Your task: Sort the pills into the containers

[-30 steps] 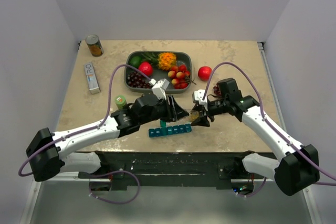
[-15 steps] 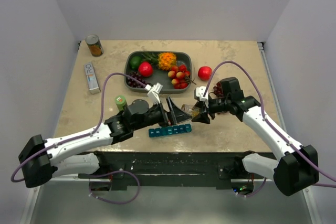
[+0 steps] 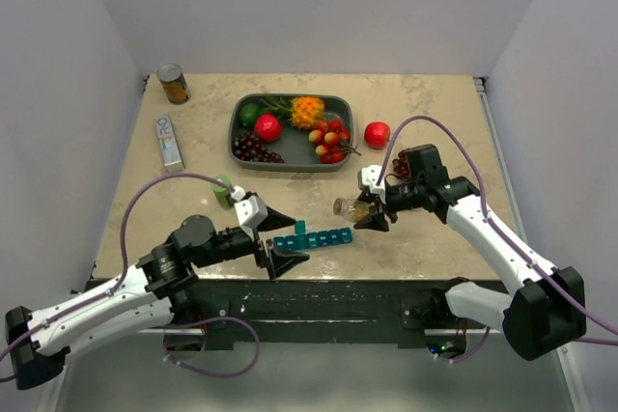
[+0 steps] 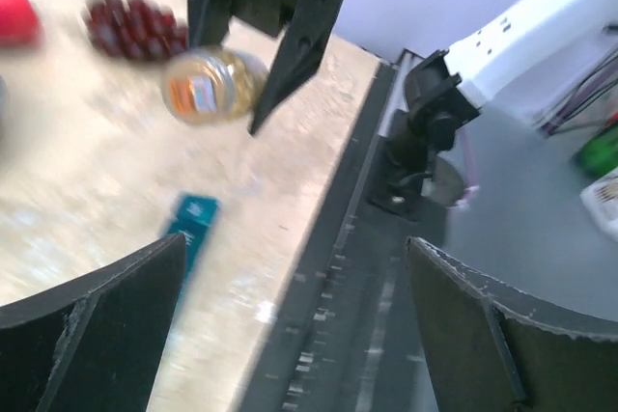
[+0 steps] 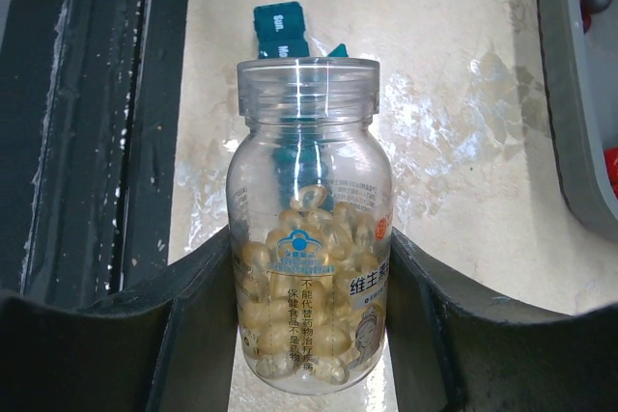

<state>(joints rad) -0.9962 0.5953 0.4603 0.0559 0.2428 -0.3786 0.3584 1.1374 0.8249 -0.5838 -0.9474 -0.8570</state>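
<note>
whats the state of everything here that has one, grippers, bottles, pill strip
clear plastic pill bottle: capped, tipped on its side, part full of golden capsules
right gripper: shut on the clear plastic pill bottle
left gripper: open, empty
teal-blue plastic pill-organiser strip: lying flat, one lid near its left end raised, the rest look shut
small green bottle: upright

1. We log a dark grey fruit tray (image 3: 293,148), far middle.
2. Red fruit (image 3: 377,133) just right of it.
3. Can (image 3: 173,83), far-left corner; white box (image 3: 169,142) nearer.
4. Small green bottle (image 3: 224,188), left-centre.
</note>
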